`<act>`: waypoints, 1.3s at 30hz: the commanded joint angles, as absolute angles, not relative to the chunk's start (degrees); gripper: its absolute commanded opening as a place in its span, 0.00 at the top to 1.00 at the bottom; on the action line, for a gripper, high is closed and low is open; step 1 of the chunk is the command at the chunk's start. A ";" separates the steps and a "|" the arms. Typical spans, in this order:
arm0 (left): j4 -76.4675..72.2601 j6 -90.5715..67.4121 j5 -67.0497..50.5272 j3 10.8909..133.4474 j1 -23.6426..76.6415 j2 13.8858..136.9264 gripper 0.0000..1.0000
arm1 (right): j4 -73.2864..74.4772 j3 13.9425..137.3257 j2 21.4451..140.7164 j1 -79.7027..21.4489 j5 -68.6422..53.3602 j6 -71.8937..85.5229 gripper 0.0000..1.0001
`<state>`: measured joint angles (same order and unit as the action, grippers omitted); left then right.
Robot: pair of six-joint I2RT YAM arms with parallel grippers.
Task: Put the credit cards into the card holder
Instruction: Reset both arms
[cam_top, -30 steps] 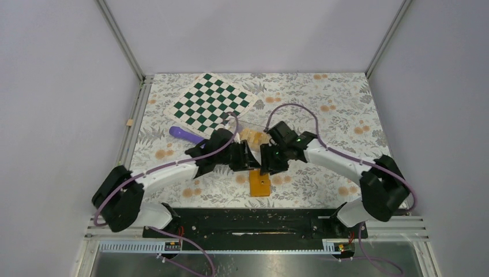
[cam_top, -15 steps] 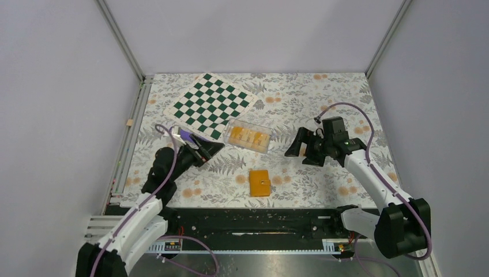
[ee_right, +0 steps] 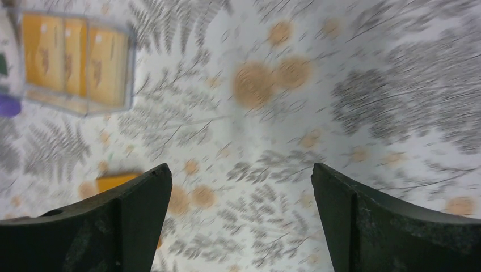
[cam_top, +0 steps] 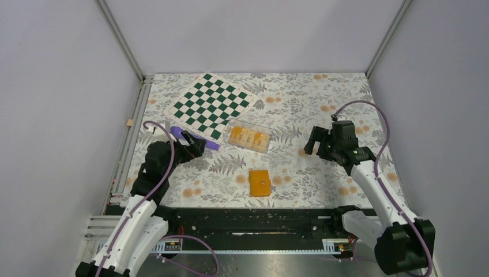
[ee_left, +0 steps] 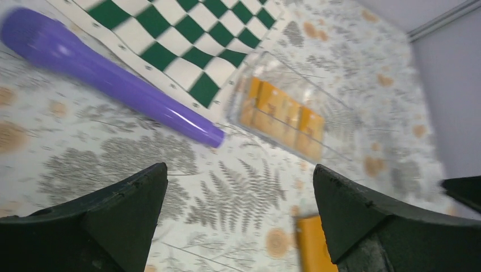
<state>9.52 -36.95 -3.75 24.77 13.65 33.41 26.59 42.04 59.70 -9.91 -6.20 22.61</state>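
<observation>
The card holder (cam_top: 259, 183) lies folded shut on the floral cloth near the front middle, its small snap facing up. An edge of the card holder (ee_left: 312, 243) shows beside the right finger in the left wrist view, and a corner of the card holder (ee_right: 116, 181) shows by the left finger in the right wrist view. No credit cards are visible. My left gripper (cam_top: 195, 149) hovers left of the holder, open and empty (ee_left: 239, 168). My right gripper (cam_top: 311, 144) hangs to its right, also open and empty (ee_right: 239, 166).
A clear plastic box (cam_top: 249, 136) with flat orange pieces sits behind the holder. A green-and-white checkered mat (cam_top: 210, 104) lies at the back left. A purple rod (cam_top: 199, 141) rests by the left gripper. Metal frame rails border the table.
Both arms have drawn back from above the card holder, the left one leftward and the right one rightward. Both grippers have opened wide. The holder has stayed in place.
</observation>
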 commanded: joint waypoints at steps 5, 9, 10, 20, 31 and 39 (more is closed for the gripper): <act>1.52 -13.96 14.66 24.83 13.36 39.14 0.01 | 2.06 26.46 48.92 -9.58 20.71 8.71 0.01; -9.60 -10.81 19.68 19.59 13.32 43.87 0.01 | -17.29 16.74 47.88 -9.59 24.18 3.03 0.01; -11.14 -9.50 20.24 19.24 13.28 45.33 0.01 | -20.74 14.90 48.53 -9.62 24.72 1.82 0.00; -44.14 0.97 17.45 11.36 11.59 60.21 0.01 | -36.01 16.06 62.70 -7.72 23.54 0.42 0.00; -61.11 -0.70 8.59 13.66 5.05 77.18 0.01 | -49.46 18.89 76.23 -2.38 14.00 3.52 0.01; -60.03 -1.93 9.58 14.02 4.92 77.09 0.01 | -56.70 15.54 77.98 -2.33 14.13 3.78 0.01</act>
